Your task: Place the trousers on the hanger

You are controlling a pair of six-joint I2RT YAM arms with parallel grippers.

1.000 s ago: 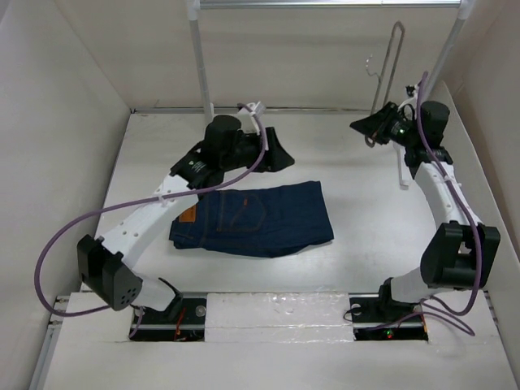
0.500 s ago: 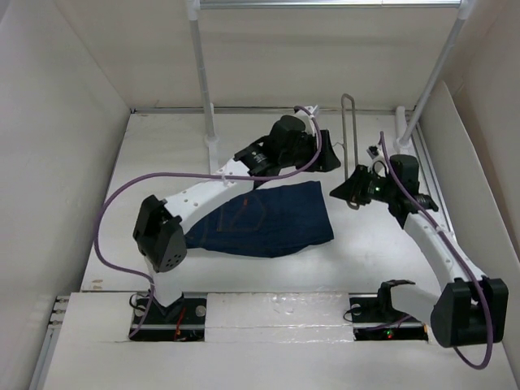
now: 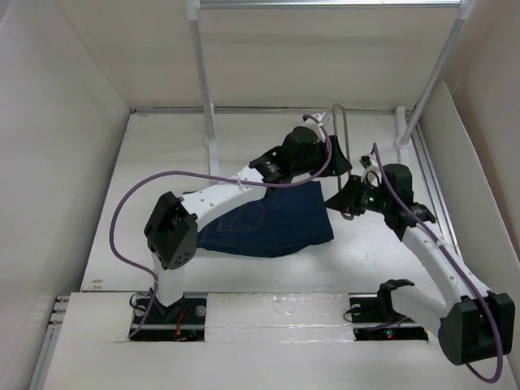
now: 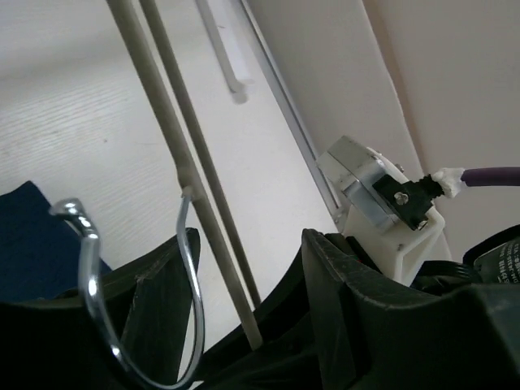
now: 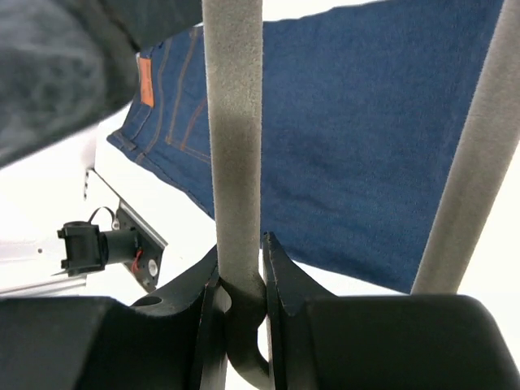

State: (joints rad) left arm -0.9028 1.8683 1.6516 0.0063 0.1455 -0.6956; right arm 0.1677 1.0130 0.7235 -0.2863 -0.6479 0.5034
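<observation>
At the middle of the desk [image 3: 162,146], the trousers [image 3: 280,223] lie folded flat, with the left arm [image 3: 219,191] reaching over their far left part. Just right of them, the right jaws pinch one grey bar of the hanger [image 5: 231,122]. The left jaws stand spread around its two thin rods beside the chrome hook [image 4: 85,268], not closed on them.

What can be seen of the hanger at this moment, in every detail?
The hanger is a thin, pale grey frame of long parallel bars with a matte, padded-looking coat, and a shiny curved metal hook. It is held off the table, close to the trousers. The right gripper is shut on one bar. The jaws of the left gripper stand open around the bars, not visibly touching them.
</observation>
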